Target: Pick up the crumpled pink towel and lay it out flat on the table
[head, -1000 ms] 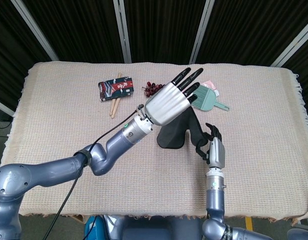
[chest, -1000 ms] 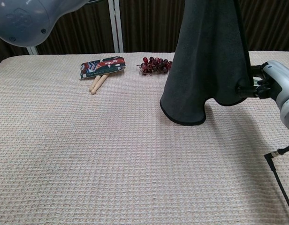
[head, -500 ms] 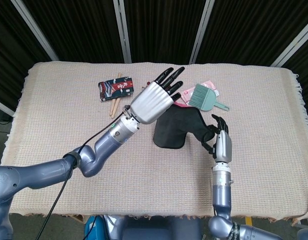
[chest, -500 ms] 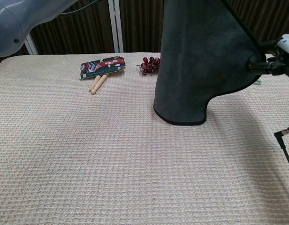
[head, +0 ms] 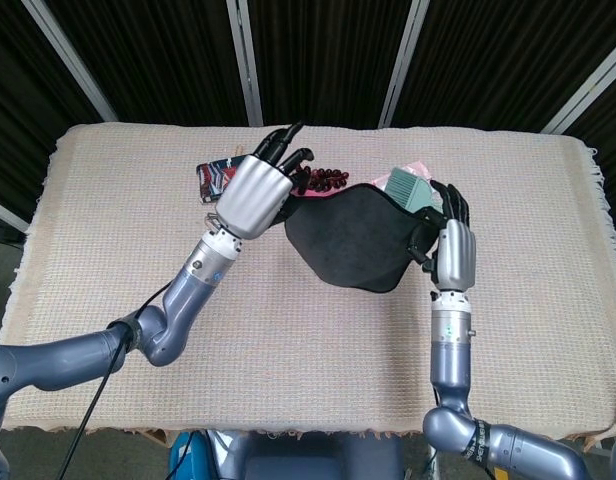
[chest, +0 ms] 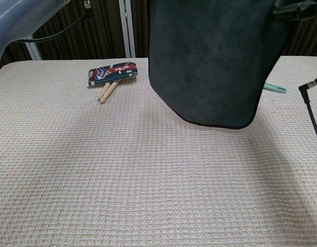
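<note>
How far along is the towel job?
Picked up: the dark towel, which shows grey here rather than pink, hangs above the table. In hand: the left hand and right hand hold it stretched between them. Left: lowering it flat.

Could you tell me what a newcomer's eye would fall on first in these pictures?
First, the dark grey towel, held up spread between the left hand and the right hand above the middle of the table. In the chest view it hangs like a curtain. Behind it lie a patterned packet and a green dustpan.
</note>
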